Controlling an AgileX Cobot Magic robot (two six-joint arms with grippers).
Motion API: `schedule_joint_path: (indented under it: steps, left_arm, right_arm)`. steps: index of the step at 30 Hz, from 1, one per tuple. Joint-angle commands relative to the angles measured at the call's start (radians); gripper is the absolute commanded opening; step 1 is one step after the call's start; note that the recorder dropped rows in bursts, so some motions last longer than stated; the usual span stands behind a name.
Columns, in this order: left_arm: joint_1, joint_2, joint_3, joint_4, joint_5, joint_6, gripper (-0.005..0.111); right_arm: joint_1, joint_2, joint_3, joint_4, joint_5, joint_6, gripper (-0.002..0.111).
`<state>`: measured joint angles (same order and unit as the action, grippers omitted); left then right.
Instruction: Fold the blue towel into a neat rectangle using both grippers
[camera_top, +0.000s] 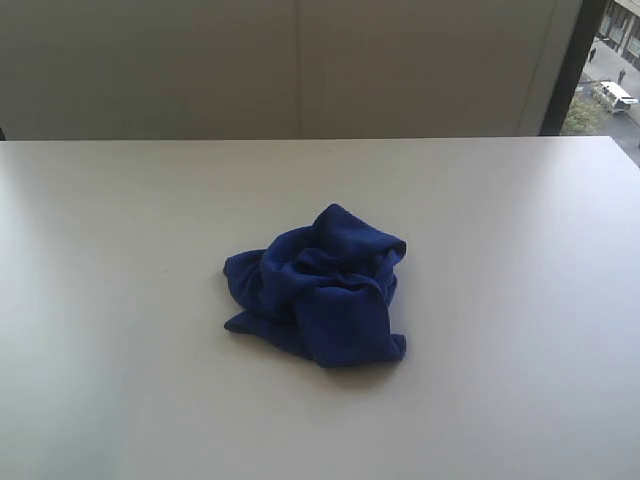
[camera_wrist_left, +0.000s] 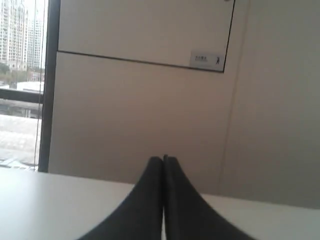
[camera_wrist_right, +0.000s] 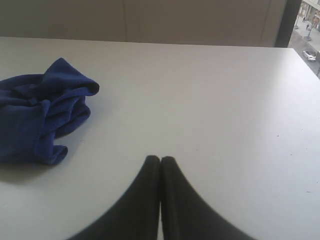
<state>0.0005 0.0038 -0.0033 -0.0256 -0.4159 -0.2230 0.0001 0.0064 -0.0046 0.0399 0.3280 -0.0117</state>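
The blue towel (camera_top: 318, 288) lies crumpled in a heap near the middle of the white table (camera_top: 120, 300). Neither arm appears in the exterior view. In the right wrist view the towel (camera_wrist_right: 42, 112) shows off to one side of my right gripper (camera_wrist_right: 160, 159), which is shut, holds nothing and sits over bare tabletop well apart from the cloth. My left gripper (camera_wrist_left: 163, 158) is shut too, with nothing between its tips, and looks across the table edge toward a wall; the towel is out of that view.
A beige wall panel (camera_top: 300, 70) runs behind the table's far edge. A window (camera_top: 612, 80) with a street outside is at the far right. Another window (camera_wrist_left: 22, 85) shows in the left wrist view.
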Motion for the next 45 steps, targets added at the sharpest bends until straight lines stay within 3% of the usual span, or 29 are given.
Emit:
schedule_joint_path:
  steps: [1, 8, 16, 20, 23, 24, 27, 32, 34, 37, 42, 43, 45]
  left_arm:
    - [0.003, -0.004, 0.003, 0.045, -0.092, -0.232, 0.000]
    - [0.003, 0.048, -0.015, 0.419, -0.205, -0.445, 0.000]
    - [0.003, 0.334, -0.269, 0.735, -0.193, -0.582, 0.000]
    - [0.003, 0.670, -0.508, 1.266, -0.193, -1.046, 0.000]
    - [-0.047, 0.945, -0.695, 1.734, -0.275, -1.473, 0.000]
    - [-0.070, 0.995, -0.722, 1.770, -0.292, -1.528, 0.000]
    - [-0.213, 1.188, -0.819, 1.770, -0.280, -1.554, 0.000]
    - [-0.568, 1.460, -0.946, 1.770, 0.020, -1.538, 0.000]
    - [-0.651, 1.573, -1.014, 1.770, 0.154, -1.433, 0.000]
    - [-0.676, 1.647, -1.075, 1.770, 0.324, -1.315, 0.000]
    - [-0.674, 1.729, -1.104, 1.764, 0.779, -1.033, 0.000]
    - [-0.672, 1.735, -1.104, 1.704, 0.847, -0.954, 0.000]
    - [-0.657, 1.745, -1.110, 1.445, 0.937, -0.705, 0.000]
  right_arm:
    - [0.003, -0.006, 0.005, -0.007, -0.015, -0.012, 0.000]
    - [0.003, -0.006, 0.005, -0.007, -0.015, -0.012, 0.000]
    - [0.003, -0.006, 0.005, -0.007, -0.015, -0.012, 0.000]
    - [0.003, -0.006, 0.005, -0.007, -0.015, -0.012, 0.000]
    - [0.003, -0.006, 0.005, -0.007, -0.015, -0.012, 0.000]
    - [0.003, -0.006, 0.005, -0.007, -0.015, -0.012, 0.000]
    - [0.003, -0.006, 0.005, -0.007, -0.015, -0.012, 0.000]
    - [0.003, -0.006, 0.005, -0.007, -0.015, -0.012, 0.000]
    - [0.003, -0.006, 0.005, -0.007, -0.015, -0.012, 0.000]
    - [0.003, -0.006, 0.005, -0.007, -0.015, -0.012, 0.000]
    - [0.003, -0.006, 0.005, -0.007, -0.015, -0.012, 0.000]
    - [0.003, -0.006, 0.005, -0.007, -0.015, -0.012, 0.000]
    - [0.003, -0.006, 0.005, -0.007, -0.015, -0.012, 0.000]
